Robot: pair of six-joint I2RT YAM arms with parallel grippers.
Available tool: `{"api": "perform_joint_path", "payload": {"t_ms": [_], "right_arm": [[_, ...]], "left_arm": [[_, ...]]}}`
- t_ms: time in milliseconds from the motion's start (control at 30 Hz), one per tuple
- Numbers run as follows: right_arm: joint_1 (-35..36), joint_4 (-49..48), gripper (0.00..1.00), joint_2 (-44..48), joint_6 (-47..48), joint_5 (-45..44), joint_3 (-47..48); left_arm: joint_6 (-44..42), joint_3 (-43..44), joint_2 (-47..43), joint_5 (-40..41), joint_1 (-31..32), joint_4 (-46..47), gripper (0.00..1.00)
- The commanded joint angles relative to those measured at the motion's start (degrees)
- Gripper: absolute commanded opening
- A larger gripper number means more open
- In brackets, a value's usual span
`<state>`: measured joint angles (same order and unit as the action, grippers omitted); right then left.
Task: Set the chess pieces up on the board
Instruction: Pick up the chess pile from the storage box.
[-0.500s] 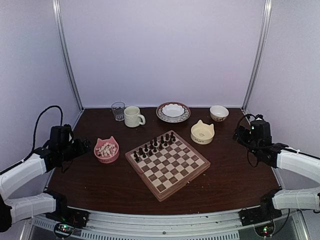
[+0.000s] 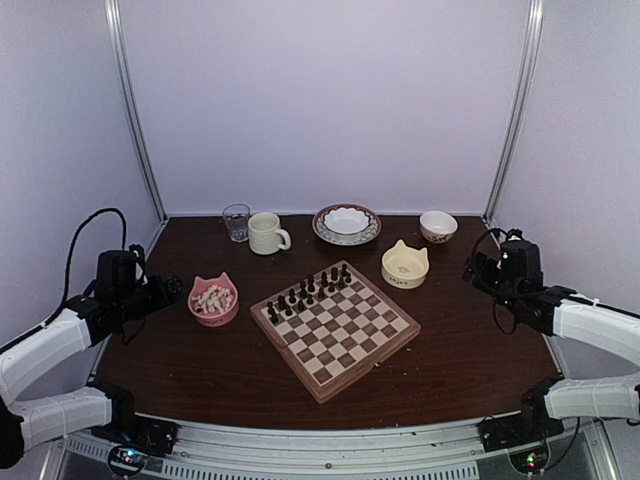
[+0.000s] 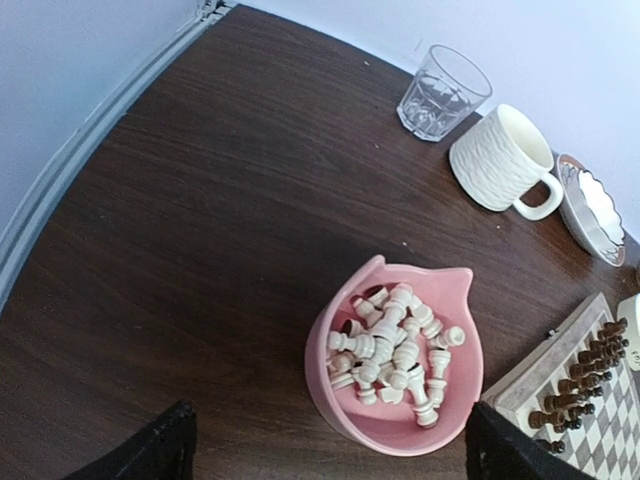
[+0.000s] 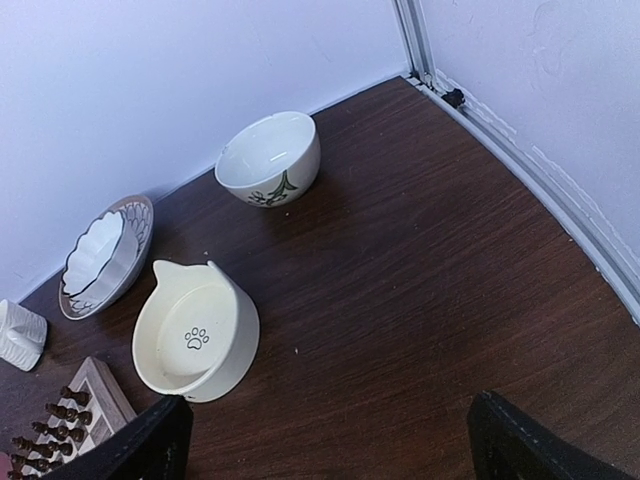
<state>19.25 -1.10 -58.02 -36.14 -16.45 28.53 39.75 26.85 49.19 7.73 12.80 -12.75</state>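
Cream-white chess pieces (image 3: 395, 345) heaped in pink cat-ear bowl (image 3: 318, 385) left of centre, board (image 2: 335, 328) mid-frame with dark pieces (image 2: 305, 290) along its upper-left edge, left hand (image 2: 168, 292) and right hand (image 2: 474, 270) both spread wide, gripping nothing

Pink bowl (image 3: 335, 405) w/ two cat ears sits low in the pic, a bit right of the middle, on the dark wood table (image 3: 200, 200). Inside: a heap of small cream chess pieces (image 3: 395, 350), lying on their sides, all mixed up. From the bowl: clear glass (image 3: 443, 92) at 12 o'clock, cream mug (image 3: 503, 158) at 1, handle to the right. Plate (image 3: 590, 205) at 2, cut off by the edge. Board (image 3: 600, 430) at 3, just beside the bowl, w/ dark pieces (image 3: 585, 370) standing in rows. Left gripper (image 3: 328, 440): two black fingers (image 3: 150, 455) at 7 & 5 o'clock, wide apart, holding nothing.
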Motion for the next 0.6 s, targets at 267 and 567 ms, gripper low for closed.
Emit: {"api": "perform_joint_path", "payload": {"t_ms": [267, 567], "right_arm": [[-0.28, -5.24, 0.99, -4.06, 2.57, 10.66, 1.08], [-0.2, -5.87, 0.98, -6.17, 2.91, 13.45, 1.98]], "left_arm": [[-7.47, 7.17, 14.88, -11.78, 4.38, 6.57, 0.66], [-11.05, 12.98, 22.89, -7.01, 9.08, 3.39, 0.53]]}}
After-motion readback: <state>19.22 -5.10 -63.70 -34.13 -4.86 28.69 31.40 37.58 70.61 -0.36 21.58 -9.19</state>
